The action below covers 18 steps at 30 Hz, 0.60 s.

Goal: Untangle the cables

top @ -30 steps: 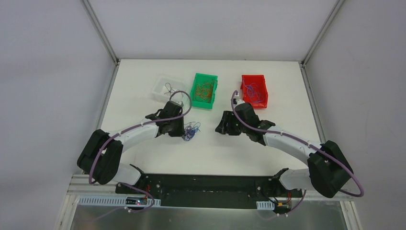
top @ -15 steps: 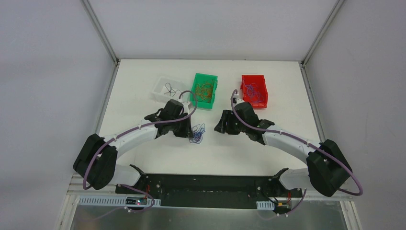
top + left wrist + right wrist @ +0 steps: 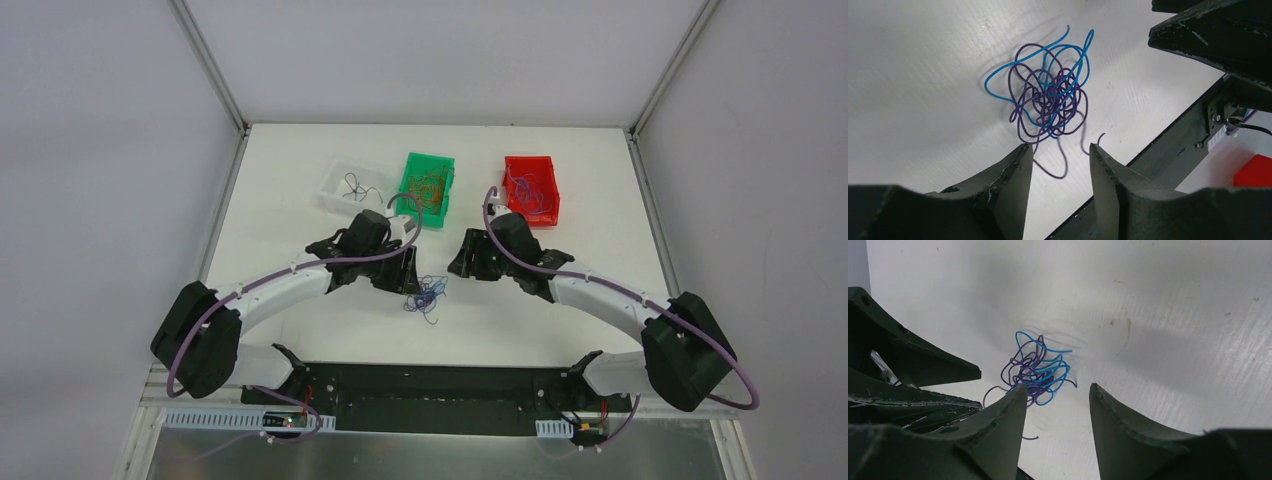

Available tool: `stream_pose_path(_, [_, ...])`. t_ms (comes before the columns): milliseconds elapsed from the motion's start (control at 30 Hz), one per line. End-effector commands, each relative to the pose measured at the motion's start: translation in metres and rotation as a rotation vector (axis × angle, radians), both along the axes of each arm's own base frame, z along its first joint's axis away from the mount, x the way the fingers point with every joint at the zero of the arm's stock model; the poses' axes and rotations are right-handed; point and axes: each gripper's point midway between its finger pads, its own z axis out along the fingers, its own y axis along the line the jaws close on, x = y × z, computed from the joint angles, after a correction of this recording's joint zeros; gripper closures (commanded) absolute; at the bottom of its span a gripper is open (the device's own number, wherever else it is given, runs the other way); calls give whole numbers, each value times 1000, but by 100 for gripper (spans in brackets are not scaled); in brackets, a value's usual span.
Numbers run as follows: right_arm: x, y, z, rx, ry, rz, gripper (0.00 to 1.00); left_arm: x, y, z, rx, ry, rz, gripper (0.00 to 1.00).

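The cables are a small tangle [image 3: 428,295] of blue and dark purple thin wires lying on the white table between the two arms. No orange-red wire shows in it. My left gripper [image 3: 410,278] is open and empty, just left of the tangle. In the left wrist view the tangle [image 3: 1048,97] lies just beyond the left gripper [image 3: 1059,147], with one loose purple end trailing between the tips. My right gripper [image 3: 458,266] is open and empty, to the right of the tangle. In the right wrist view the tangle [image 3: 1035,370] lies beyond the right gripper [image 3: 1058,386], close to its left fingertip.
Three bins stand at the back of the table: a clear one [image 3: 335,187] with a few dark wires, a green one [image 3: 412,195] with orange wires, a red one [image 3: 520,165] with blue-purple wires. The black base rail [image 3: 440,385] runs along the near edge.
My left gripper has moved right toward the table's middle. The tangle has shifted right and nearer with it. The right arm has barely moved.
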Motion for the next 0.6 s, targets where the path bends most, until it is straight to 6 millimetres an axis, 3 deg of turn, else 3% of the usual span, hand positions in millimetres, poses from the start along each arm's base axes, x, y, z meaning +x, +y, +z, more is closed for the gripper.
stream_pose_path(0, [3, 6, 20, 48, -42, 0, 48, 8, 6, 17, 2, -89, 29, 50])
stream_pose_path(233, [2, 7, 14, 38, -13, -5, 48, 8, 22, 17, 67, -125, 39, 25])
stream_pose_path(567, [3, 45, -3, 12, 56, 78, 51, 3, 16, -3, 90, -80, 1, 28])
